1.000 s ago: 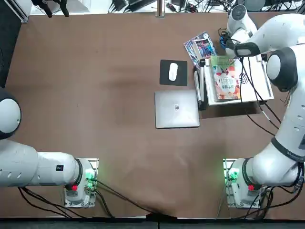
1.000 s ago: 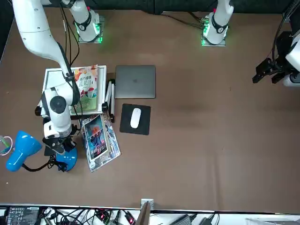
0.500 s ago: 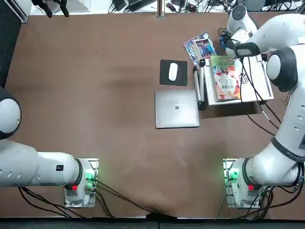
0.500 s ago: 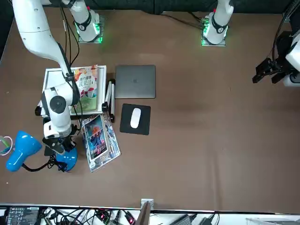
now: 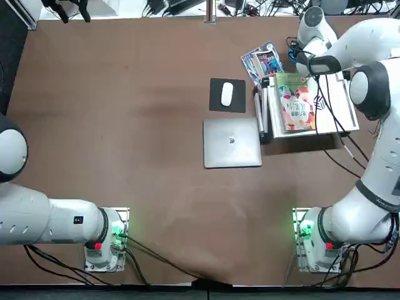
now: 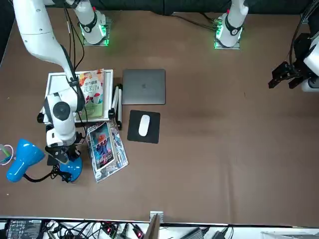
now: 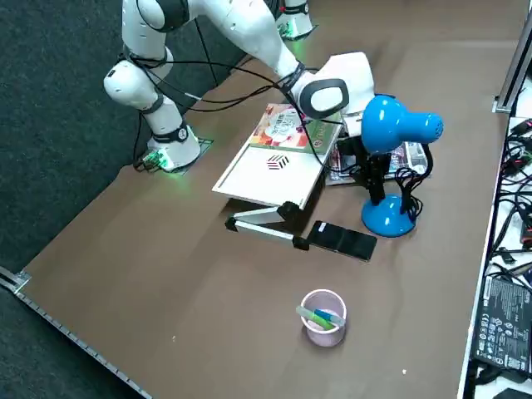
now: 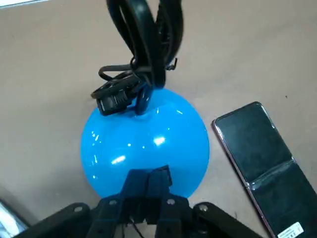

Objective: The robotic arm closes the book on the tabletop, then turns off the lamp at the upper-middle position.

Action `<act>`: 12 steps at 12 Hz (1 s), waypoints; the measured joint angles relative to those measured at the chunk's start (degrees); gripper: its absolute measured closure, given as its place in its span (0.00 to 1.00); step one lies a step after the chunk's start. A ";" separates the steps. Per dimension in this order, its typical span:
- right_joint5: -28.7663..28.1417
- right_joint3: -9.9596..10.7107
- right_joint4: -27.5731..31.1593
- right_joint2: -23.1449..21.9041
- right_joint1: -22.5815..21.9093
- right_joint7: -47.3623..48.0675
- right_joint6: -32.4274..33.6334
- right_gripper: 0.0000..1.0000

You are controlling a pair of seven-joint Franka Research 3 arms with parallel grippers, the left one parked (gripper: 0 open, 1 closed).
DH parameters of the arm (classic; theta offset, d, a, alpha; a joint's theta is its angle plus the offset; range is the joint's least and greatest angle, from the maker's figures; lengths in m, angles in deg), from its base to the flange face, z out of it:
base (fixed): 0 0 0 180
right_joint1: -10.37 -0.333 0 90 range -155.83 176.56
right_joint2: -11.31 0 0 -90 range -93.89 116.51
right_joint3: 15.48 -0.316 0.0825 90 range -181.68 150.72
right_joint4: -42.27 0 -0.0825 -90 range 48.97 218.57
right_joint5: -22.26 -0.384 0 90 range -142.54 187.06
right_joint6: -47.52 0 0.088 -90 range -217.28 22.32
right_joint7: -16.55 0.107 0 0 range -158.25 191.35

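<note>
Right gripper (image 8: pixel 147 174): fingers together, poised over the lamp's round blue base (image 8: pixel 148 141); nothing seen between them.
Contact: touch on the base cannot be told.
Lamp (image 7: pixel 395 125): blue head and black stem close beside the hand.
Book (image 5: pixel 295 106): on the white stand (image 7: pixel 268 176), nearer the robot's base than the hand.

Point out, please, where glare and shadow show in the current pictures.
Right wrist view: bright glints on the lamp's blue base, beside the tool; top view: a dark shadow along the near edge of the white stand.
</note>
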 joint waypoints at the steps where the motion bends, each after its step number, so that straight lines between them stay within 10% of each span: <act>1: 0.00 0.00 0.04 -0.01 0.00 0.86 -0.01 0.99; 12: -0.02 -0.15 1.42 -0.54 -0.01 3.28 -0.52 0.99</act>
